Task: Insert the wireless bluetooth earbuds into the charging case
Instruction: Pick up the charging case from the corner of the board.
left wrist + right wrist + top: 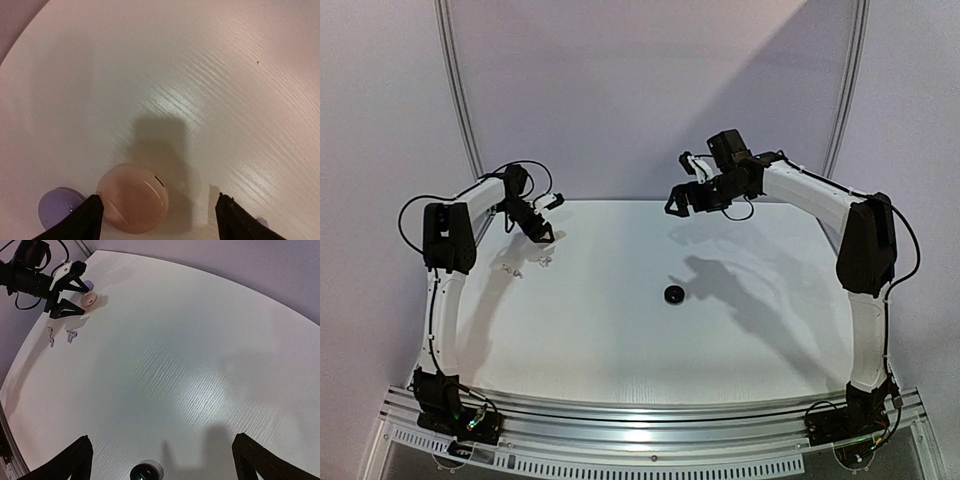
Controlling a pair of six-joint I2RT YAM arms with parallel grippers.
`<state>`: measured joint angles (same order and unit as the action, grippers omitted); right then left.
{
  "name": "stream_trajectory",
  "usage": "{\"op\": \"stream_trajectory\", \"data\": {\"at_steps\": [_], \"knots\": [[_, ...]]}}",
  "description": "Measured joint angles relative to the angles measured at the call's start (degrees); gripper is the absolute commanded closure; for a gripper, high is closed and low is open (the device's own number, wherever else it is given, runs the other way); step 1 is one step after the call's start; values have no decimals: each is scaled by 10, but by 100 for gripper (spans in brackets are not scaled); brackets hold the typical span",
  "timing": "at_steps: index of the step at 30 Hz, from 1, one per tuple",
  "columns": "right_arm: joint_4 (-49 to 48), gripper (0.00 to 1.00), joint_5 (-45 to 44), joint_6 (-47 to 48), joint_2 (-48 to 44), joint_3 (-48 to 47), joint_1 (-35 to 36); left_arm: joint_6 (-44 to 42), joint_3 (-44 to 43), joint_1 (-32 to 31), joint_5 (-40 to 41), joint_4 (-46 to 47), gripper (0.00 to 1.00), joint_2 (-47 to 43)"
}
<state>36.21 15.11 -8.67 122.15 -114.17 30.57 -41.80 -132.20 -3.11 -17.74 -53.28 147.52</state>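
The task is at its opening step: no bud has been lifted, and none sits in a case that can be seen.

The left claw [160, 200] hangs open and empty over the desk [620, 350], its two fingers spread wide. The pink case [132, 197] lies directly under it, close against the inside of one finger and well off from the other. A lavender puck [57, 206] lies just outside that same finger, touching or nearly touching the case. The case looks shut, though the wrist view is too soft to be sure.

The buds [71, 335] are four small pale pieces lying loose on the desk just behind the left claw, on its base side and clear of both fingers.

The right claw [162, 437] is also open and empty, held high. A black puck [146, 472] lies below it, between its fingers and towards the base.

My reading is that the left claw is lining up on the pink case, to grip it or to get its lid open. For that it needs to shift sideways until the case is centred between the fingers, then lower without nudging the lavender puck. After that a bud has to be pinched. The buds are tiny and will need a fine, low grip.
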Motion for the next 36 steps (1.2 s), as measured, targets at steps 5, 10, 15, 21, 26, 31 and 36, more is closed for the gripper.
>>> {"op": "stream_trajectory", "data": {"at_steps": [5, 10, 15, 21, 26, 31, 36], "knots": [[0, 1, 0, 0, 2, -14, 0, -2, 0, 4, 2, 9, 19, 2], [-2, 1, 2, 0, 3, -18, 0, 3, 2, 8, 4, 18, 19, 2], [-2, 1, 4, 0, 13, -18, 0, 13, 13, 8, -2, 32, 20, 2], [-2, 1, 5, 0, 15, -18, 0, 16, 20, 8, -7, 33, 20, 2], [-2, 1, 5, -1, 15, -18, 0, 40, 20, 8, -6, 33, 27, 2], [-2, 1, 5, -3, 15, -18, 0, 64, 20, 8, 3, 41, 31, 4], [-2, 1, 5, -3, 15, -18, 0, 64, 26, 8, 2, 42, 35, 6]]}}
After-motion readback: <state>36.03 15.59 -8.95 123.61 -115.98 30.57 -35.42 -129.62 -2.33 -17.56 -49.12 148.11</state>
